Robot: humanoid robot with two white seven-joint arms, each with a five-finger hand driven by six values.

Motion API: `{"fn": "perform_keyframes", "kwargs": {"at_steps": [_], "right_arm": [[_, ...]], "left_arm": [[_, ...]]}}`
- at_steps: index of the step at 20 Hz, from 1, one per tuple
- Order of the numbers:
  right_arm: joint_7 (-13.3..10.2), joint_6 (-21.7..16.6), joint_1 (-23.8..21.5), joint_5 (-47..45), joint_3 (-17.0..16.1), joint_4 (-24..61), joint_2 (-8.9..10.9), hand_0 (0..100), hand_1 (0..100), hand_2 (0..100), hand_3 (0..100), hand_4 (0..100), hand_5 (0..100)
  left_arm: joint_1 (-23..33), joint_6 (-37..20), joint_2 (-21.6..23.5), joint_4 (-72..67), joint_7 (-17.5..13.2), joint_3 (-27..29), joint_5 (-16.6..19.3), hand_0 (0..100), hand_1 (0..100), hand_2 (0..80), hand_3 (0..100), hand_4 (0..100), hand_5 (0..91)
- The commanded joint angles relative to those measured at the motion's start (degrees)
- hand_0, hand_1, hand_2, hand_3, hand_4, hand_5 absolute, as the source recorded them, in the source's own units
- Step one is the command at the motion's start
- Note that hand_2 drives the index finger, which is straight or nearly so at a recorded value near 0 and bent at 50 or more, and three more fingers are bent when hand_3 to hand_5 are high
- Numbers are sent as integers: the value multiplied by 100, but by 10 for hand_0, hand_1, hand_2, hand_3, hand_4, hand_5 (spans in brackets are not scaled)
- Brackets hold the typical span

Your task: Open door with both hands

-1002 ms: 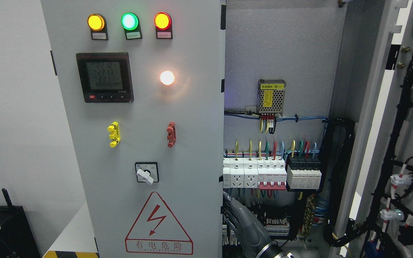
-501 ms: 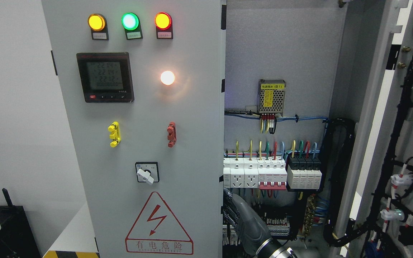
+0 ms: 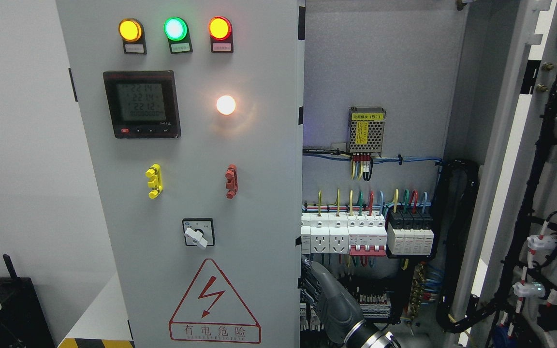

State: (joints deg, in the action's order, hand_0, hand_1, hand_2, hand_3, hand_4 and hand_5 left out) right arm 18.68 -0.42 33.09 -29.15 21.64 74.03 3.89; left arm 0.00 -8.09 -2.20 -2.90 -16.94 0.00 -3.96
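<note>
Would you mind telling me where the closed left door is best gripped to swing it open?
Grip the left door by its free right vertical edge, coming from the cabinet's open right side. Hinges show on its left edge, and a hand sits by the right edge near the bottom.

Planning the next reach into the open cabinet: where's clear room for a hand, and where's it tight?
Free: the bare back panel above the power supply, and the strip between its blue wires and the breaker row. Crowded: below the breakers, where the right arm sits among terminal blocks, and the cable bundle at right.
</note>
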Motion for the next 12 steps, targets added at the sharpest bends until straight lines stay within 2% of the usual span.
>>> {"fn": "perform_keyframes", "kwargs": {"at_steps": [1, 12], "right_arm": [[4, 7, 22, -55, -2, -82, -11, 384, 0, 0, 0, 0, 0], [13, 16, 75, -55, -2, -73, -47, 384, 0, 0, 0, 0, 0]], "left_arm": [[158, 1, 0, 0, -2, -17, 0, 0, 0, 0, 0, 0, 0], [158, 1, 0, 0, -2, -17, 0, 0, 0, 0, 0, 0, 0]]}}
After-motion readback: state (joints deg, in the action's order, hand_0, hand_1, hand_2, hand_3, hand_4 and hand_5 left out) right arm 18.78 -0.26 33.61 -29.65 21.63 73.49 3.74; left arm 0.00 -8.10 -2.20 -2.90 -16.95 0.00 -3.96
